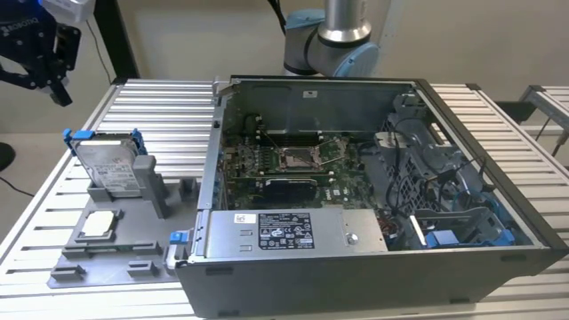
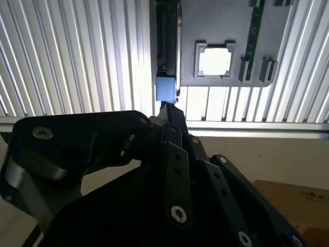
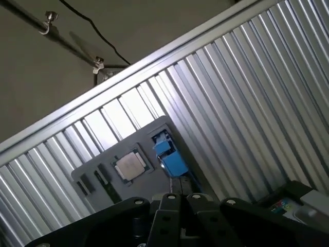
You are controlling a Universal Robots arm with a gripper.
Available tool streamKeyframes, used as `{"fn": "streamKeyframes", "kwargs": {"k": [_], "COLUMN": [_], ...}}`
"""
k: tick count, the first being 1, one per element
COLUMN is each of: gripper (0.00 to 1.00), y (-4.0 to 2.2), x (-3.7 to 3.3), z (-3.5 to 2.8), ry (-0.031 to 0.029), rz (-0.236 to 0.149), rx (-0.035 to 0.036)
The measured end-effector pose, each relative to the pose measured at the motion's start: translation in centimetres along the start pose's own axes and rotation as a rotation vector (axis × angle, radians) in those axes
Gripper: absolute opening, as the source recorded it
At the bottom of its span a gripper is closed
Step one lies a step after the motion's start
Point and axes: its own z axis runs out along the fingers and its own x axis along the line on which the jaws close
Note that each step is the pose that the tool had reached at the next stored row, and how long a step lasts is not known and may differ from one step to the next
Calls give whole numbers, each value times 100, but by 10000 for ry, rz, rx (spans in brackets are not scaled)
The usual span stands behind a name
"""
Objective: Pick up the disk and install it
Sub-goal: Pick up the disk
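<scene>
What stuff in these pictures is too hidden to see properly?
- In the second wrist view the disk is seen edge-on. Its label face is hidden and one end is cut off by the picture's edge.
- In the first wrist view the gripper partly hides the disk.
- In the exterior view the computer case hides the inside behind its near wall.

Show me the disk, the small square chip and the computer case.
disk (image 1: 110,167), exterior view, on its white label.
chip (image 1: 98,225), exterior view, on its silvery top.
computer case (image 1: 374,283), exterior view, on its near outer wall.

beige wall (image 1: 480,40), ribbed metal table (image 1: 169,113)
</scene>
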Motion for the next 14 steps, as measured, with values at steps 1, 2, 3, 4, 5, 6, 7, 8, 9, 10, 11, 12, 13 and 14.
{"fn": "streamKeyframes", "kwargs": {"k": [1,2,3,4,5,6,7,8,9,10,11,12,13,14], "gripper": [0,0,0,0,0,0,0,0,0,0,0,0,0,0], "y": [0,0,0,0,0,0,0,0,0,0,0,0,0,0], "x": [0,0,0,0,0,0,0,0,0,0,0,0,0,0], "z": [0,0,0,0,0,0,0,0,0,0,0,0,0,0], "ry": [-1,-1,0,0,0,1,1,2,2,3,4,4,6,8], "rz": [-181,-360,-546,-726,-911,-1091,-1270,-1451,-1635,-1815,-1995,-2180,-2361,-2550], "rx": [-5,-11,-16,-22,-27,-33,-39,-46,-52,-59,-66,-73,-82,-92]}}
